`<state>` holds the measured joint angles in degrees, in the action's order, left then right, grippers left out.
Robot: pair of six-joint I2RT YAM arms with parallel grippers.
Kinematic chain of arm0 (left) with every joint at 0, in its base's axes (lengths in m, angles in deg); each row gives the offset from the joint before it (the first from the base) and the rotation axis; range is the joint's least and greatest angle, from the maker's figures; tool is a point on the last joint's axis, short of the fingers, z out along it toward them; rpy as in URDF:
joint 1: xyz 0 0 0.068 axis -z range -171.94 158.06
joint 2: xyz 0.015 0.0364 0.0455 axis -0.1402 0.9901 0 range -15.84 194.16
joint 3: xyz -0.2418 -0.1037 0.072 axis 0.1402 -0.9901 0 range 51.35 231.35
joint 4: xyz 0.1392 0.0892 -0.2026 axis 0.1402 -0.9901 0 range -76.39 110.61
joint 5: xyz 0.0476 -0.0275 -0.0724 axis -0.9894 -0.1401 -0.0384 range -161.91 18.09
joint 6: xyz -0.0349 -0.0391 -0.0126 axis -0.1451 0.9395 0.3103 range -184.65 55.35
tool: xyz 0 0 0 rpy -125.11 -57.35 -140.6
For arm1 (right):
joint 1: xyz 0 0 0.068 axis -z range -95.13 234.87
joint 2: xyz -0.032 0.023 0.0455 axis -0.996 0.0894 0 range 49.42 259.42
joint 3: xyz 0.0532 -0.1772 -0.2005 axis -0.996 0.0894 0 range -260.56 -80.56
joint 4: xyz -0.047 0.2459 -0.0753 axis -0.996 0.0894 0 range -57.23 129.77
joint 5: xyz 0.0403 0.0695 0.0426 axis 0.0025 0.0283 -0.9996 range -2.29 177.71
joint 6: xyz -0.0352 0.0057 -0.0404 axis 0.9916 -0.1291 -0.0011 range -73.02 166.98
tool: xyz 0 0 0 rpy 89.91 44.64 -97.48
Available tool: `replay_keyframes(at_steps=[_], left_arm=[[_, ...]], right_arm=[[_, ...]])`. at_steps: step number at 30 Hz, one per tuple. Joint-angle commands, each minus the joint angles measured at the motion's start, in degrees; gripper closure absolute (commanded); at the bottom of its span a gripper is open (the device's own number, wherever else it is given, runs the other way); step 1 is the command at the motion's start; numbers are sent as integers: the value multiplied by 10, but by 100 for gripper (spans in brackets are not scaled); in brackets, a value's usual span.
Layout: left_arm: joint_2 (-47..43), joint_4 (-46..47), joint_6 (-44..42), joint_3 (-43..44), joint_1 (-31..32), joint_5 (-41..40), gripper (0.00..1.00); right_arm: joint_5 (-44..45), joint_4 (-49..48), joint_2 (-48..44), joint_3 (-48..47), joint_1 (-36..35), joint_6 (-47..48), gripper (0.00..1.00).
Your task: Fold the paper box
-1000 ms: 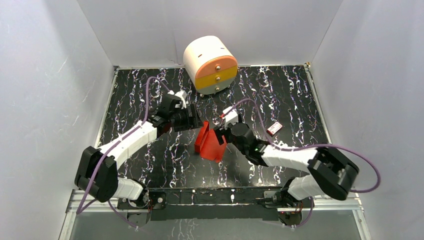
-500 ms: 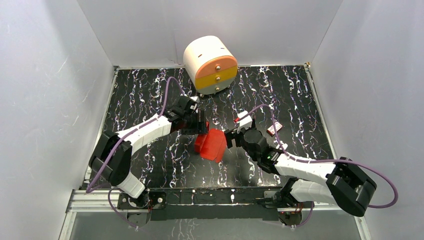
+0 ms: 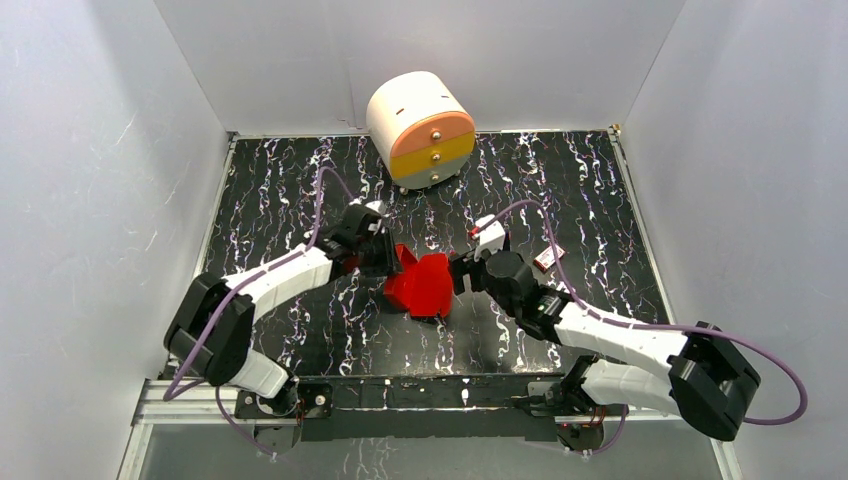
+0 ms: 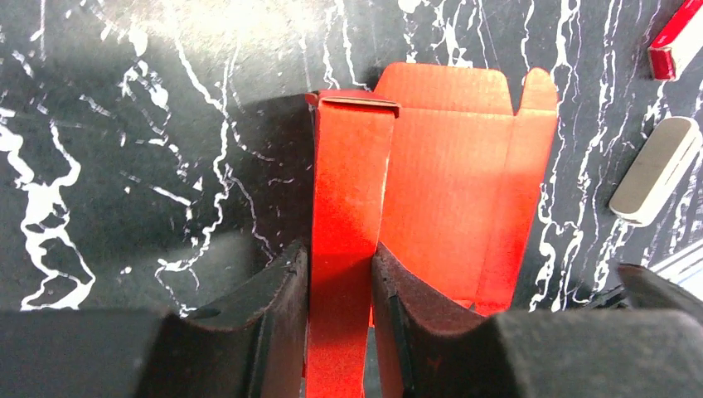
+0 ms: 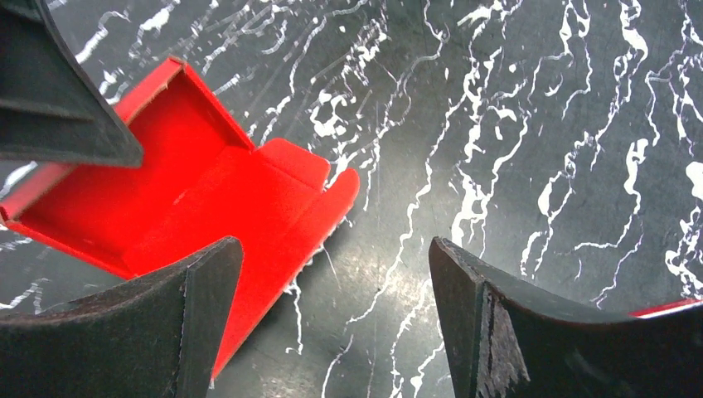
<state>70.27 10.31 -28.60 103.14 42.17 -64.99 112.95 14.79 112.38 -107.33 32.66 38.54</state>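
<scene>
Red card near the middle of the black, white-veined surface (image 3: pixel 300 180): the paper box (image 3: pixel 420 283) now lies low and half open, as it already did a second ago between my two arms. In that second my left gripper (image 4: pixel 340 265) has gone from spread wide to pinched on one upright side wall of the box. The card is squeezed between its two dark pads, and the broad panel with its end flaps lies flat beyond. My right gripper (image 5: pixel 332 249) has let go and stands wide, with only bare surface between its fingers and one finger over the box's nearest loose flap. I judge this a change of hold: the left pins a wall so the right is free to push flaps in, and the fold looks early. A round white, orange and yellow drawer unit (image 3: pixel 420 130) sits at the far edge, well apart. A small red-and-white packet (image 3: pixel 548 258) lies toward the right edge, near the right arm, where a sweep could knock it
</scene>
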Motion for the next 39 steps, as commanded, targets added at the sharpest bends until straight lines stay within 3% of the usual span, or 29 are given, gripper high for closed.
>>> replay_keyframes(at_steps=[1, 8, 15, 23, 31, 39], left_arm=[[-62, 58, 50, -59, -21, 10, 74], [-125, 210, 159, -187, -32, 11, 76], [-115, 404, 297, -315, -34, 8, 76], [-63, 509, 362, -347, -34, 3, 76], [-52, 530, 367, -356, -34, 1, 76], [-45, 559, 369, -367, -34, 1, 75]], right_arm=[[-18, 61, -27, -72, 3, -23, 9], [-69, 176, -6, -183, 5, -32, 10], [-102, 293, 77, -310, 4, -32, 11], [-107, 372, 188, -394, 6, -39, 16], [-107, 394, 247, -421, 11, -37, 32], [-140, 394, 266, -426, 17, -33, 60]])
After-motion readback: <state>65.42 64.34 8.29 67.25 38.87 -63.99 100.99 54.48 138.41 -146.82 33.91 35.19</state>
